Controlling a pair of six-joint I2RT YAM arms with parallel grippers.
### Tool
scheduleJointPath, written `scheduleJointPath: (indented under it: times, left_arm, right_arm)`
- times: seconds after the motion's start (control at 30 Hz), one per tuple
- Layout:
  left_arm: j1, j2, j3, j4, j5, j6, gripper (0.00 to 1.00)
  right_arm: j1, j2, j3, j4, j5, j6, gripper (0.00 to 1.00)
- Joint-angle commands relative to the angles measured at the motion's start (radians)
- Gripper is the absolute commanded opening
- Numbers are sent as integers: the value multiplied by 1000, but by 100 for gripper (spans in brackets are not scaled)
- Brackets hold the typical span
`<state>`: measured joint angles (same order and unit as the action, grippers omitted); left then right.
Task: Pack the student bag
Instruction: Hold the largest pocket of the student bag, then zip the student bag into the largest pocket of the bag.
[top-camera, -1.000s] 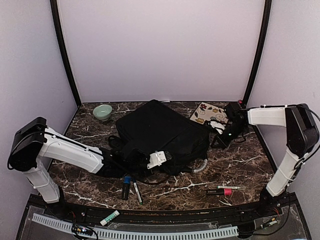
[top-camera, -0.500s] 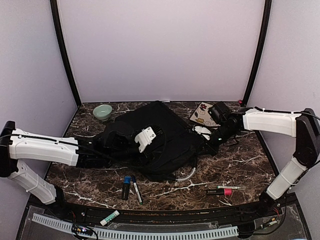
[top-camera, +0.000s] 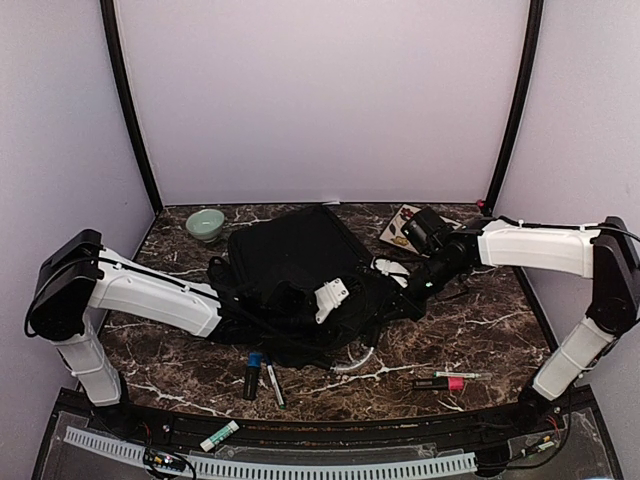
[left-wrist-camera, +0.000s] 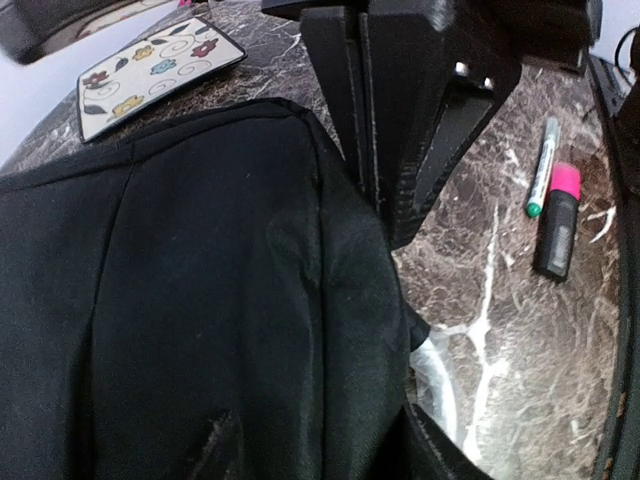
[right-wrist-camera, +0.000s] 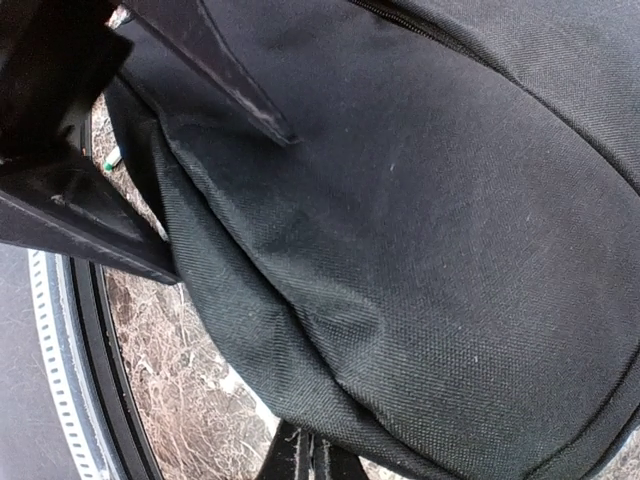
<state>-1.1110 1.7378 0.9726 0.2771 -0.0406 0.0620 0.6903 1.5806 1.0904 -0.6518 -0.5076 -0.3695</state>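
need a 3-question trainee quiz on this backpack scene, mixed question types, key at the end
1. True or false: the bowl stands on the left arm's side of the backpack.
2. Fill in (near/far): seen from above, the flowered card lies toward the ___ edge of the table.
3. Which thing lies closest to the pink marker?
A. the green-tipped pen
B. the bowl
C. the flowered card

Key: 1 true; 2 far; 3 A.
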Motion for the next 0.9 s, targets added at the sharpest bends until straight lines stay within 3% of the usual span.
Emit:
scheduleJointPath:
  times: [0.0, 0.13, 0.23, 0.6, 0.87]
  left_arm:
    - [-7, 34, 47, -6, -29, -5, 43]
    - [-7, 23, 36, 4, -42, 17, 14]
    - [-7, -6, 17, 8, -46, 31, 0]
    - [-7, -76, -68, -3, -23, 41, 0]
    - [-21, -47, -60, -10, 22, 98, 0]
  right_arm:
    - [12, -4, 12, 75, -67, 15, 0]
    - [6, 5, -3, 56, -27, 1, 0]
    - [-38, 27, -9, 25, -8, -26, 0]
    - [-265, 103, -8, 9, 16, -77, 0]
    - [-317, 291, 156, 127, 66, 4, 0]
